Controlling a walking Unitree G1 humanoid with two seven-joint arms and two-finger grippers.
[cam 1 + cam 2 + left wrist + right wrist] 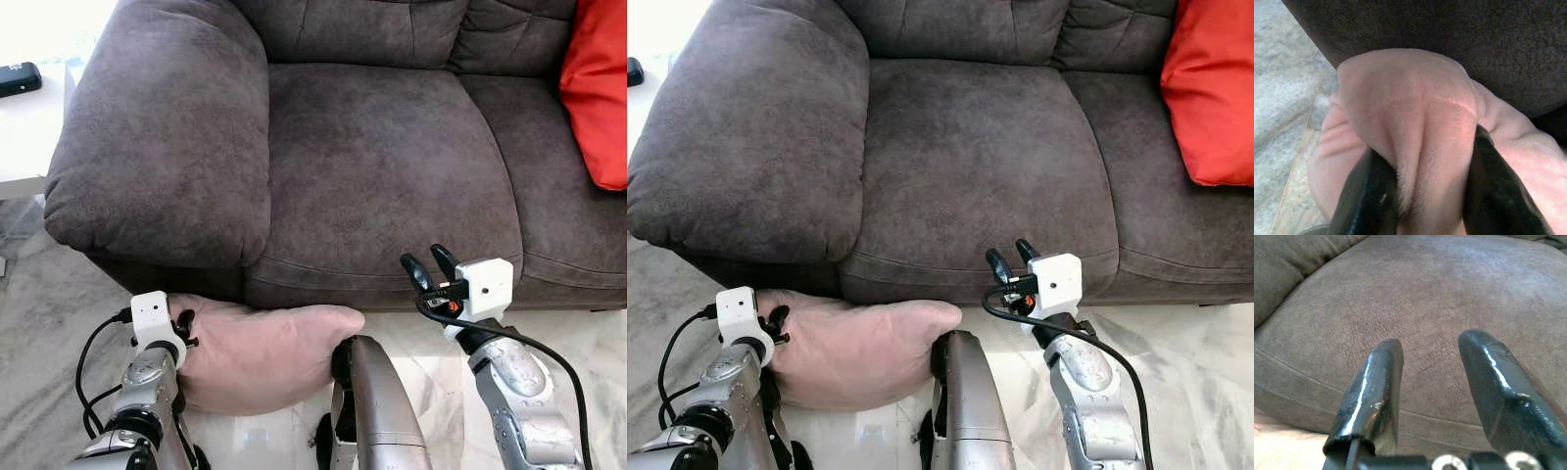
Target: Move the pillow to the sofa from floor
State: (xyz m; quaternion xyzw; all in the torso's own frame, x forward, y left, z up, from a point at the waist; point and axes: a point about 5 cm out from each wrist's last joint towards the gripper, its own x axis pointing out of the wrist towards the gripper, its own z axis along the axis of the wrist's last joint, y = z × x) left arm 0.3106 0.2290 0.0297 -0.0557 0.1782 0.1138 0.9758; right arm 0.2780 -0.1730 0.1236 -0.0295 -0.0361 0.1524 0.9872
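A pale pink pillow (257, 354) lies on the floor against the front of the dark brown sofa (382, 157). My left gripper (182, 328) is at the pillow's left end. In the left wrist view its two black fingers (1369, 196) are shut on a bunched fold of the pillow (1420, 127). My right gripper (430, 265) hovers open in front of the sofa's seat edge, to the right of the pillow, with nothing between its fingers (1374, 391).
An orange-red cushion (598, 88) leans at the sofa's right end. The wide armrest (162, 127) stands above the pillow. A white table (29, 117) with a dark object (20, 78) sits at far left. Marble floor (598, 372) lies before the sofa.
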